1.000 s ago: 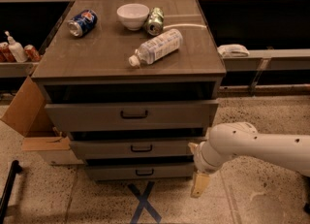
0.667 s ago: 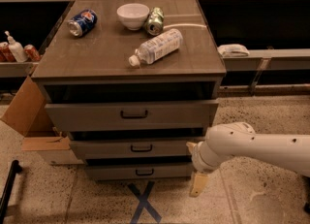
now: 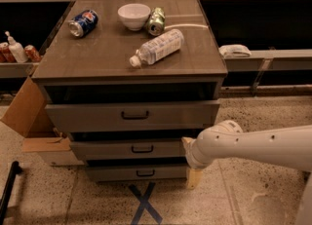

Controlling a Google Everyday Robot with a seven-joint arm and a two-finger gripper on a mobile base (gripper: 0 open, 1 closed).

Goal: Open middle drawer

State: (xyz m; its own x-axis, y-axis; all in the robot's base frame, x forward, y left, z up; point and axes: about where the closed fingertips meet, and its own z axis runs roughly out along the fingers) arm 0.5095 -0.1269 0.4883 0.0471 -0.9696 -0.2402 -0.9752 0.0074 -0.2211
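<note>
The middle drawer [image 3: 112, 150] is the second of three in the grey-brown wooden cabinet [image 3: 126, 63], with a small black bar handle [image 3: 142, 148] at its centre. My gripper [image 3: 193, 172] hangs at the end of the white arm [image 3: 253, 146], which reaches in from the right. It is at the cabinet's lower right front corner, level with the right ends of the middle and lowest drawers. It is to the right of the handle and apart from it.
On the cabinet top lie a clear plastic bottle [image 3: 156, 47], a white bowl [image 3: 134, 15], a green can [image 3: 156, 21] and a blue can [image 3: 83, 23]. A cardboard box [image 3: 27, 117] stands at the left. A blue X [image 3: 145, 204] marks the floor.
The arm and gripper have shifted slightly left, closer to the cabinet's right front corner. The drawers have not moved.
</note>
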